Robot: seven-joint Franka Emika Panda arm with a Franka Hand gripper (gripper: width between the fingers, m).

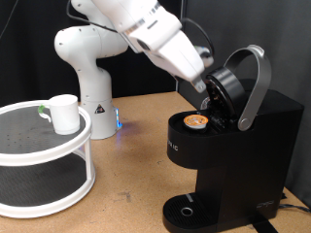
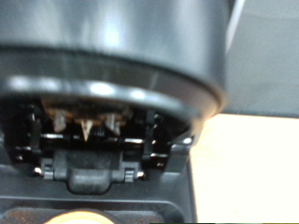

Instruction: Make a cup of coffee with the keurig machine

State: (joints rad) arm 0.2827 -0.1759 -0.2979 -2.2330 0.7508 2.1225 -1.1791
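The black keurig machine [image 1: 233, 146] stands at the exterior view's right with its hinged lid [image 1: 230, 89] and silver-grey handle band [image 1: 255, 83] raised. A small pod with a tan top [image 1: 196, 120] sits in the open brew chamber. My gripper [image 1: 206, 85] is at the lid's front edge, just above the pod; its fingers are too small to make out. The white cup [image 1: 64, 113] stands on the top tier of a round white rack, far from the gripper. The wrist view shows the lid's dark underside [image 2: 112, 47] close up and the pod's tan top [image 2: 79, 217]; no fingers show there.
The two-tier round white rack [image 1: 44, 146] fills the exterior view's left. The white arm base [image 1: 87, 73] stands behind it. The round drip tray [image 1: 187, 210] under the brew head holds nothing. Brown tabletop [image 1: 136, 155] lies between rack and machine.
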